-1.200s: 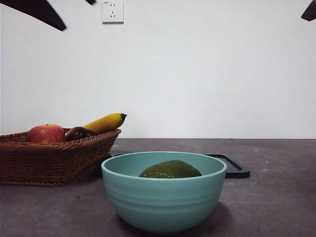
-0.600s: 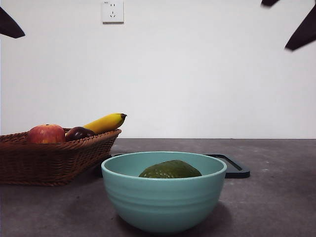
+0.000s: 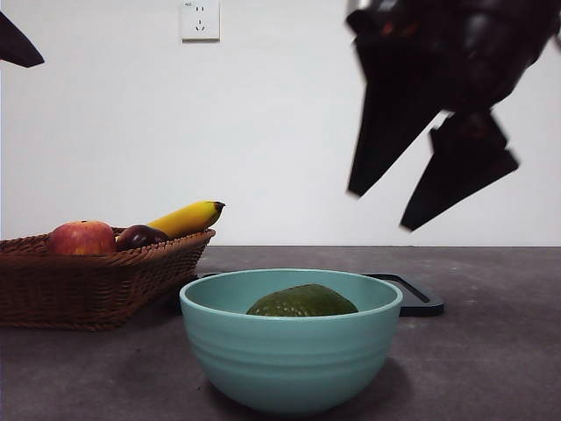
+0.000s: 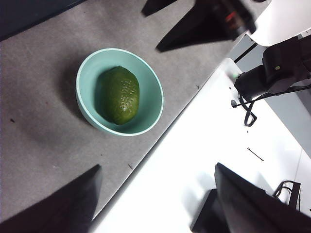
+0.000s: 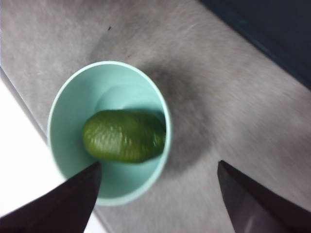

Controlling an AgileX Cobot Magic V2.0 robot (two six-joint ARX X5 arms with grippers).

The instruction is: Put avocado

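The avocado [image 3: 302,302] is seen lying on its side in the teal bowl [image 3: 289,360], which stands on the grey table [image 3: 491,351]. The right gripper [image 3: 379,210] is held in the air above the bowl and a little to one side, its jaws spread wide with nothing between them. The left gripper [image 4: 155,194] is held high and well apart from the bowl, its jaws likewise spread and empty; in the front view only a black tip is shown at a top corner. An apple [image 3: 81,238], a plum [image 3: 140,236] and a banana [image 3: 188,217] are held in a wicker basket [image 3: 88,289] beside the bowl. A black tray [image 3: 419,298] is partly hidden behind the bowl. A socket [image 3: 200,19] is fixed on the wall; no writing on it can be read.
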